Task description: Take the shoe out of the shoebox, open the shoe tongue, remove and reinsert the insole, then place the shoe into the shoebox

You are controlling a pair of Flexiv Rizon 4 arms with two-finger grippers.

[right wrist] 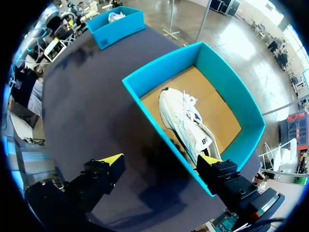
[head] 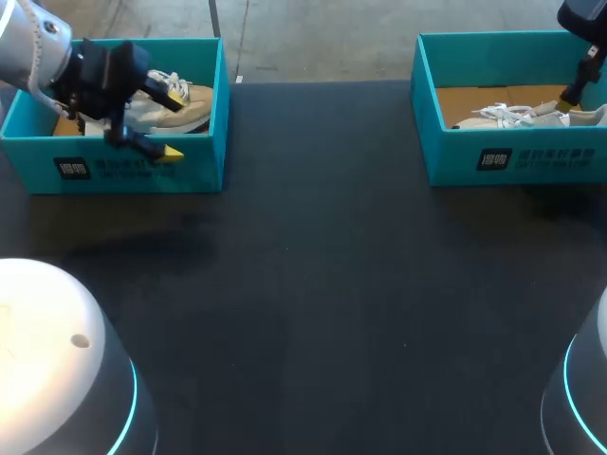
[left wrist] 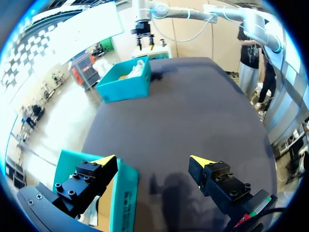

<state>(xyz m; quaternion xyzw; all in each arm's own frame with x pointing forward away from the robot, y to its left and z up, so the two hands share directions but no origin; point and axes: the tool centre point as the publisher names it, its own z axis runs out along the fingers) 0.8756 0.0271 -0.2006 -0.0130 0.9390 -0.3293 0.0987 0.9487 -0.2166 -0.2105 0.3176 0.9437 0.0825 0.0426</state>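
Observation:
Two teal shoeboxes stand on the black table. The left shoebox (head: 142,171) holds a beige shoe (head: 190,112); my left gripper (head: 173,123) hangs open just above it, one finger over the box's wall (left wrist: 123,193), the other out over the table. The right shoebox (head: 512,161) holds a white laced shoe (head: 507,116) lying on its side on the cardboard floor. My right arm (head: 583,24) comes down over this box. In the right wrist view my right gripper (right wrist: 161,159) is open above the box's near wall, with the white shoe (right wrist: 188,123) ahead of it and nothing between its fingers.
Bare black tabletop (head: 322,284) stretches between the two boxes. Two white rounded arm bases (head: 47,360) sit at the front corners. From the left wrist, the far shoebox (left wrist: 123,87) shows across the table, my other arm's gripper (left wrist: 143,41) above it.

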